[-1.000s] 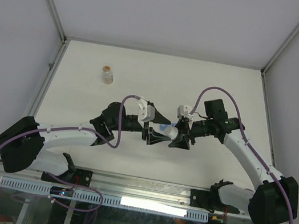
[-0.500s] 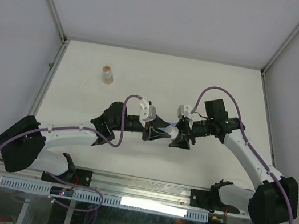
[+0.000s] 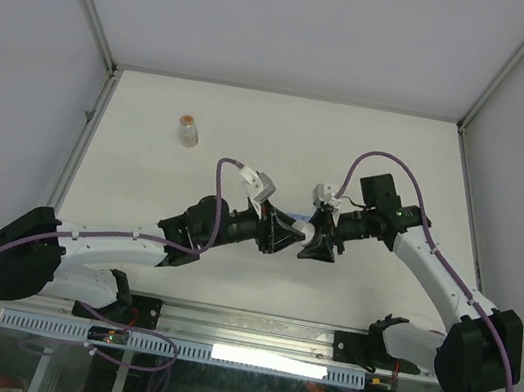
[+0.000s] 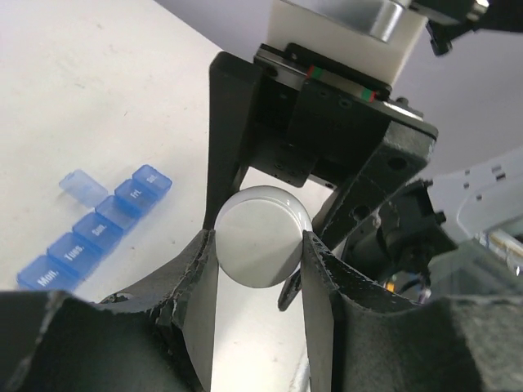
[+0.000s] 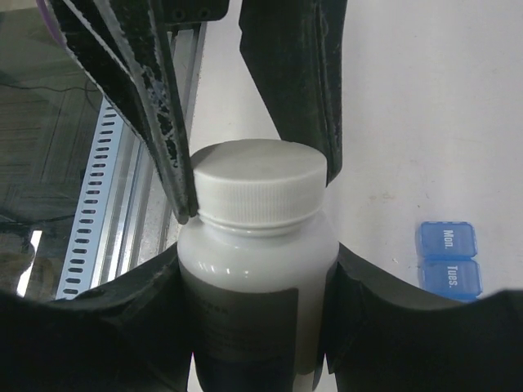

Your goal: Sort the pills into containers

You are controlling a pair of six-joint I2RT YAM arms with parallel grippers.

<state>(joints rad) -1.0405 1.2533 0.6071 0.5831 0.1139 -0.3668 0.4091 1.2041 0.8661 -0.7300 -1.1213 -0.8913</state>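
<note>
- Down on the white counter (image 4: pixel 90 90) lie the blue containers (image 4: pixel 98 233), a flat joined strip with day labels; one lid stands open.
- Above the counter, a white bottle (image 5: pixel 257 278) is held between the two arms.
- The right fingers (image 5: pixel 384 318) grip the bottle's body from both sides.
- The left fingers (image 4: pixel 198 302) are closed on its cap (image 4: pixel 261 235).
- Well apart, at the far left, a small clear bottle (image 3: pixel 187 130) stands upright.

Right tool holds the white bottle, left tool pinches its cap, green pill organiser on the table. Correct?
No: pill organiser is blue, not green; left wrist view shows it. Otherwise yes: right tool holds the white bottle, left tool pinches its cap.
</note>
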